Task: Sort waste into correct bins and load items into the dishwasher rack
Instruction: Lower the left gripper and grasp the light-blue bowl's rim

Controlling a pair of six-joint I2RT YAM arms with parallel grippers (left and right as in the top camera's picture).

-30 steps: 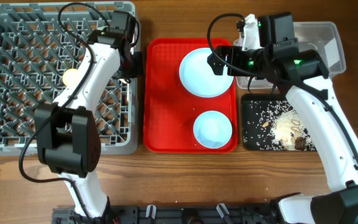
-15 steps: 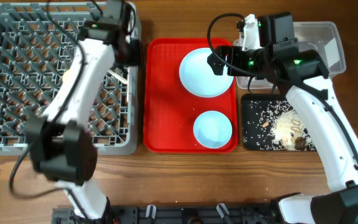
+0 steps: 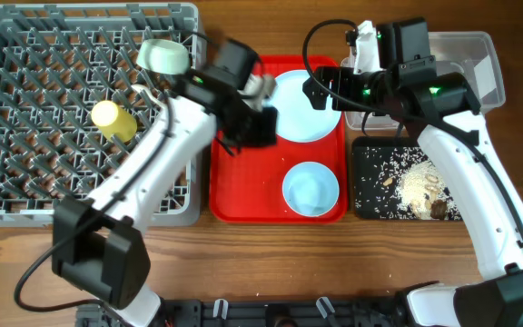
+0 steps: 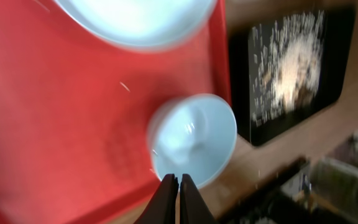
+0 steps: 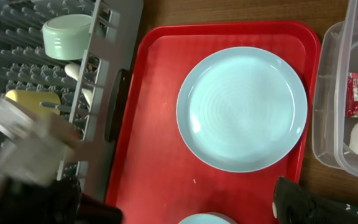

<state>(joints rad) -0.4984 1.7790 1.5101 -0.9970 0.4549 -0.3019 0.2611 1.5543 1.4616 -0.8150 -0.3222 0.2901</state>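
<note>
Hovering left gripper (image 4: 178,180), pinched — light-blue bowl (image 4: 194,137) ahead

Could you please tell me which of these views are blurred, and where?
Left wrist view: smeared throughout, the plate and bowl soft-edged. Right wrist view: crisp, apart from the left arm, a blur at lower left. Overhead view: mostly sharp, evenly lit.

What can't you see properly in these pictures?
Overhead: the right arm hides the inside of the tub; the left arm covers the left edge of the plate.
Left wrist: motion blur smears the bowl and black tray.
Right wrist: the bottom edge cuts off the bowl; the left arm is a blur.
</note>
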